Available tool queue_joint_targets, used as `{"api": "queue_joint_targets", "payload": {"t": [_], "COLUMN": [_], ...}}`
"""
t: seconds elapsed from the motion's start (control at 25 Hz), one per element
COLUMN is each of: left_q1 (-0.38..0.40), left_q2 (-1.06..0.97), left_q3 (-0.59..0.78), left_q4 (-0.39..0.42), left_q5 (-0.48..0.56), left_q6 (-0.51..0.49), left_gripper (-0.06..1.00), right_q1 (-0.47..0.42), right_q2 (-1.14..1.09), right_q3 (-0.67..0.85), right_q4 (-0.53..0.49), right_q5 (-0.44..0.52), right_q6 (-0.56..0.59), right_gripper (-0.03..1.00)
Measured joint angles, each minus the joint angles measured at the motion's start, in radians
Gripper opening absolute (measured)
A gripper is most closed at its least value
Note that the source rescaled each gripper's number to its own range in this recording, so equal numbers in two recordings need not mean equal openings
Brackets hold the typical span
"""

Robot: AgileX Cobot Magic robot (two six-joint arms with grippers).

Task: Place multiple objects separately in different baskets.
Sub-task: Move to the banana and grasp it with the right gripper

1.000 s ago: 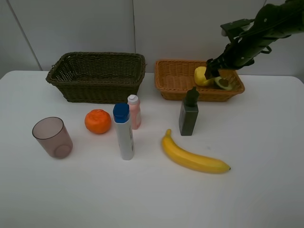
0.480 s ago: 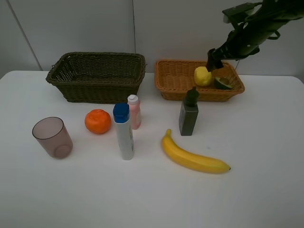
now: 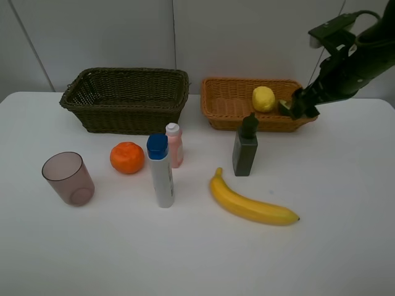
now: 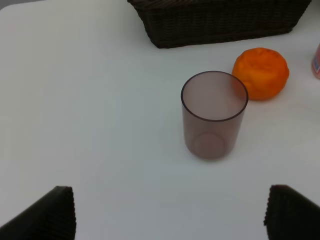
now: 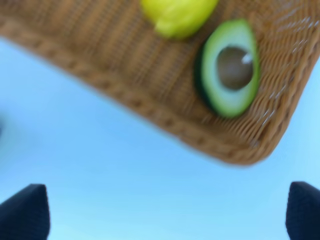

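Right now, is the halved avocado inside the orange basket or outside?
Inside. The halved avocado lies, cut face showing, on the woven floor of the orange-tan basket, beside the lemon.

Right wrist view is coming through smeared: lemon point(image 5: 177, 15) is getting cropped by the frame edge, halved avocado point(image 5: 230, 67) is reading soft, orange-tan basket point(image 5: 125, 95) is running out of frame. Exterior high: right gripper point(image 3: 300, 106) is covering most of the avocado, only a green sliver is showing; white blue-capped bottle point(image 3: 162, 176) is overlapping one edge of the small pink bottle point(image 3: 176, 147). Left wrist view: dark olive-brown basket point(image 4: 220, 22) and the pink bottle are getting clipped at the edge, translucent mauve cup point(image 4: 214, 117) is overlapping the orange point(image 4: 264, 72), left gripper point(image 4: 167, 215) is showing only fingertips point(image 4: 47, 215), cut by the frame.
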Motion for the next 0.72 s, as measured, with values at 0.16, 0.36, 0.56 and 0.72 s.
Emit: {"api": "queue_joint_targets", "payload": {"t": [0.16, 0.36, 0.56, 0.72], "left_q1": [0.000, 0.000, 0.000, 0.000], "left_q2": [0.000, 0.000, 0.000, 0.000], "left_q3": [0.000, 0.000, 0.000, 0.000], "left_q4": [0.000, 0.000, 0.000, 0.000], "left_q5": [0.000, 0.000, 0.000, 0.000], "left_q6": [0.000, 0.000, 0.000, 0.000], "left_gripper": [1.00, 1.00, 1.00, 1.00], "right_q1": [0.052, 0.140, 0.217, 0.269], "right_q2": [-0.079, -0.112, -0.112, -0.112], "right_q3": [0.090, 0.163, 0.217, 0.256], "right_q4": [-0.001, -0.001, 0.000, 0.011], "right_q5": [0.032, 0.097, 0.116, 0.115], "right_q6": [0.000, -0.003, -0.034, -0.079], "right_gripper": [1.00, 1.00, 1.00, 1.00]}}
